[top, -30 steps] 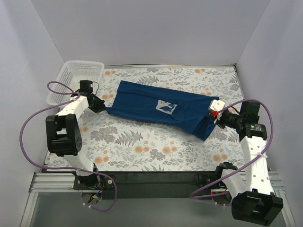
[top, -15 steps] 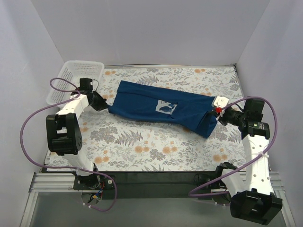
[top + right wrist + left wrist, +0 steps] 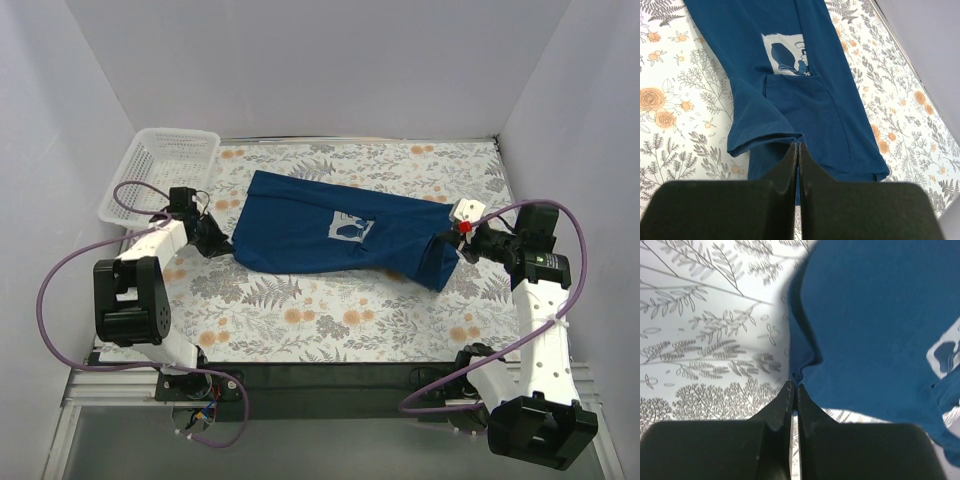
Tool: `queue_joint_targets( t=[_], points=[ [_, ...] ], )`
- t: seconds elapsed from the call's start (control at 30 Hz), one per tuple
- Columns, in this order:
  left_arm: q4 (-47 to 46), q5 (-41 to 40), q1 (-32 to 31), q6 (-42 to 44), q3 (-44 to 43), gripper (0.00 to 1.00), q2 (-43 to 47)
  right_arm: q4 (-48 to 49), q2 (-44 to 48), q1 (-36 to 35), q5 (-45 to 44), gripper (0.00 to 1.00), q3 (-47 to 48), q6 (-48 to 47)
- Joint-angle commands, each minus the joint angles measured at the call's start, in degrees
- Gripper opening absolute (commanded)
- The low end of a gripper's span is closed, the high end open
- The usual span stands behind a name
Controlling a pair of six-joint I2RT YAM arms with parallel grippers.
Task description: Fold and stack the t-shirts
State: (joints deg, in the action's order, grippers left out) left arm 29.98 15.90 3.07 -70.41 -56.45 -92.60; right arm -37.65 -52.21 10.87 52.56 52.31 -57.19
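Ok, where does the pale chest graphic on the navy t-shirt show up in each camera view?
Top external: chest graphic at picture centre, on the navy t-shirt.
Left wrist: the graphic at the right edge, cut off.
Right wrist: the graphic in the upper middle.
Shared landmark: the floral table cover around the shirt.

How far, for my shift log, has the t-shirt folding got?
Done: the navy t-shirt looks folded lengthwise into a long band on the floral table, chest graphic up. In hand: the left pincer is shut on one end and the right pincer on the opposite end, the cloth puckering at both tips. Left: the crosswise folds and stacking; no stack is visible.
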Motion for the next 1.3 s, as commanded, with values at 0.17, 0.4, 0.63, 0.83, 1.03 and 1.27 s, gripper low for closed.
queue_joint_targets(
  t=[0.17, 0.4, 0.63, 0.83, 1.03, 1.27],
  points=[
    [-0.97, 2.03, 0.36, 4.06, 5.46, 0.04, 7.43, -0.14, 0.44, 0.2, 2.82, 0.01, -0.99, -0.2],
    [-0.71, -1.83, 0.36, 6.07, 6.97, 0.36, 11.3, -0.23, 0.26, 0.2, 2.55, 0.01, -1.95, -1.26],
    [-3.42, -2.54, -1.39, 20.44, 5.46, 0.52, 18.93, -0.15, -0.44, 0.29, 2.9, 0.01, -1.95, -2.31],
    [-19.51, 7.28, -9.22, 48.74, 20.55, 0.98, 37.56, -0.14, -2.19, 0.2, 4.04, 0.01, -2.39, -3.89],
    [-21.2, 12.13, -9.57, 81.89, 26.21, 0.98, 37.59, -0.15, -3.6, 0.2, 5.98, 0.01, -1.78, -4.42],
    [-10.39, 11.43, -9.57, 95.11, 22.26, 0.81, 30.46, -0.15, -3.78, 0.2, 6.07, 0.01, -1.95, -5.91]
  ],
)
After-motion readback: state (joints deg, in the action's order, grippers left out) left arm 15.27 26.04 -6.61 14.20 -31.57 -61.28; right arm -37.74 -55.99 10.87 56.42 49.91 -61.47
